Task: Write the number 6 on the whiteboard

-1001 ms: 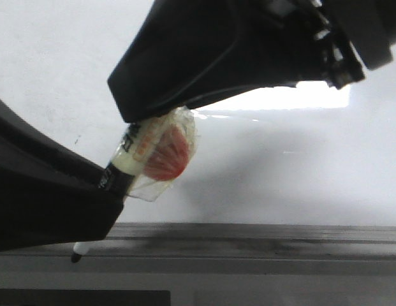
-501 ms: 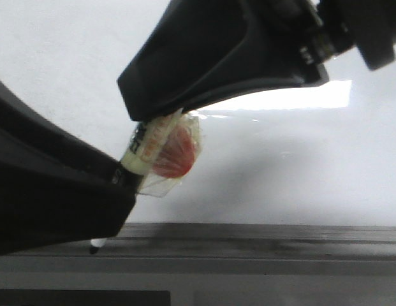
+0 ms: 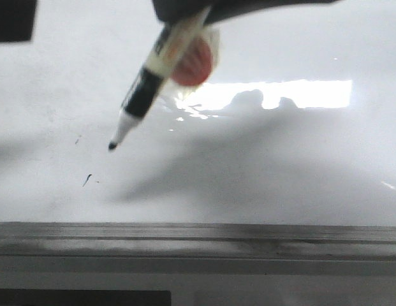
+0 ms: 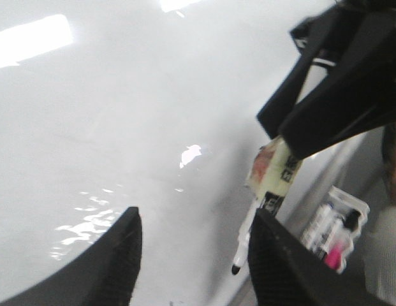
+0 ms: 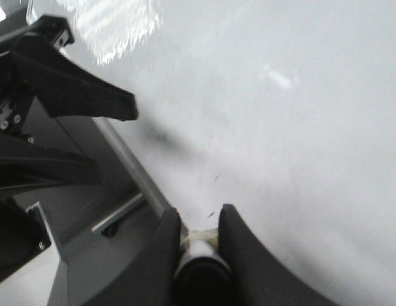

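The whiteboard point(image 3: 280, 172) is glossy white-grey with a bright glare and fills most of the front view. No number 6 is in view on it, only tiny black ticks point(image 3: 87, 180). My right gripper point(image 3: 204, 7) is shut on the marker point(image 3: 161, 62), which is wrapped in tape with a red patch. It slants down to the left, its black tip point(image 3: 112, 146) hanging just above the board. From the right wrist the marker's butt point(image 5: 201, 258) sits between the shut fingers. My left gripper point(image 4: 194, 213) is open and empty, close beside the marker point(image 4: 269, 185).
A dark grey ledge point(image 3: 249, 233) runs along the board's near edge. A clear tray of markers point(image 4: 331, 233) lies off the board beside that edge. The left arm's black body point(image 5: 64, 95) stands close to the right gripper.
The left gripper, which covered the marker's lower end, has drawn away to the top left corner of the front view. The right gripper has lifted the marker from over the ledge up over the board.
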Tool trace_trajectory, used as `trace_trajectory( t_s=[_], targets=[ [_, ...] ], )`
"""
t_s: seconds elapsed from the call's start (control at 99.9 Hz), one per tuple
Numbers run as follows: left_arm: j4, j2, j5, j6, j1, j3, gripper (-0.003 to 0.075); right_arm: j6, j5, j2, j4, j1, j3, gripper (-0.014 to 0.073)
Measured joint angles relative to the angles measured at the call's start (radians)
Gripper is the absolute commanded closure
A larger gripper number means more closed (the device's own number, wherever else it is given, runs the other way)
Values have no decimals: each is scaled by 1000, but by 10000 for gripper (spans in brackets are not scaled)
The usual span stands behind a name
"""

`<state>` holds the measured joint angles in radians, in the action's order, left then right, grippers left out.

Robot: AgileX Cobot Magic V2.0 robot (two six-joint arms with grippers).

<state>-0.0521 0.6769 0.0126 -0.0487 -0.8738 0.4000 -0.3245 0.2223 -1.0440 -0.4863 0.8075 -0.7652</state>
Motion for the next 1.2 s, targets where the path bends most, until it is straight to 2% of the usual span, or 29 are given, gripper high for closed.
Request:
trace_trajectory(
  t_s=[0.16,0.421,0.641,0.821,0.951,1.202],
  targets=[
    [19,-78,2,0,92,0,458,0,-2,6,0,-84,-70,660],
    [23,-87,8,0,109,0,458,0,-46,-65,0,-172,-157,660],
    [24,-87,10,0,112,0,458,4,-74,-162,-41,-175,-170,660],
    [25,-87,12,-2,112,0,458,14,14,-207,-87,-126,-133,660],
    [25,-87,12,-2,112,0,458,14,104,-198,-69,-120,-113,655],
    [25,-87,12,-2,112,0,458,11,108,-176,-24,-157,-162,657]
  ],
)
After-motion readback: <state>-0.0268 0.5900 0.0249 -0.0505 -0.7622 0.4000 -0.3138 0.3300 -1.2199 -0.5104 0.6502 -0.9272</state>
